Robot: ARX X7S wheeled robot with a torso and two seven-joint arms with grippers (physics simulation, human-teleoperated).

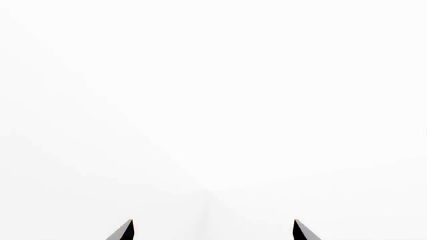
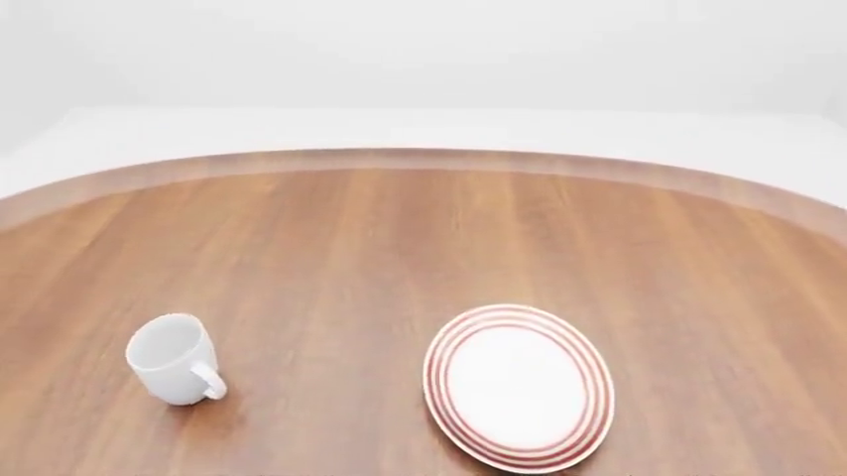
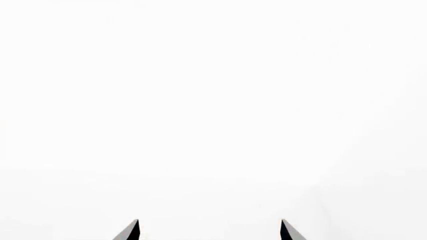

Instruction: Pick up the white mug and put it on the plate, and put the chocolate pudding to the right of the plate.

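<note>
the white mug (image 2: 174, 358) stands upright on the wooden table (image 2: 397, 248), toward my left in the head view, its open mouth turned up and its loop handle pointing toward the near edge. the plate (image 2: 518, 386) with its red rings sits flat on the same table, to the right of the mug and well apart from it, nothing on it. the chocolate pudding shows in none of my views, so i cannot say where it is.

neither of my arms reaches into the head view. my left gripper (image 1: 213, 231) shows only as two dark fingertips (image 1: 125, 231) at the edge of its wrist view, set wide apart with blank white between them and nothing held. my right gripper (image 3: 209, 231) looks the same: two dark fingertips (image 3: 131, 231), spread wide, gripping nothing, facing plain white surroundings. both grippers are away from the mug and the plate.
</note>
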